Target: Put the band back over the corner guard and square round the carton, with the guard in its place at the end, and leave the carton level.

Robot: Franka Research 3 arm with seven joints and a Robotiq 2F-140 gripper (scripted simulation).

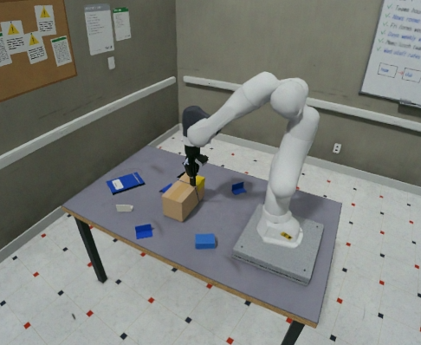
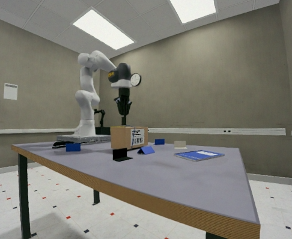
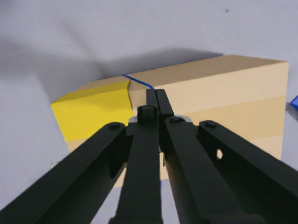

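Note:
A brown carton (image 1: 181,199) sits in the middle of the table; it also shows in the side view (image 2: 128,137) and the wrist view (image 3: 225,95). A yellow corner guard (image 1: 198,181) covers its far top corner and shows in the wrist view (image 3: 95,111). A thin blue band (image 3: 136,80) runs from my fingertips over the carton's top edge beside the guard, and down the labelled face (image 2: 133,138). My gripper (image 1: 193,182) (image 3: 154,102) points straight down at the carton's top next to the guard. Its fingers are pressed together on the band.
A blue book (image 1: 125,182) and a beige piece (image 1: 124,208) lie to the left. Blue angle pieces (image 1: 144,231) (image 1: 239,188) (image 1: 166,187) and a blue block (image 1: 205,241) lie around the carton. The robot base (image 1: 280,243) stands to the right.

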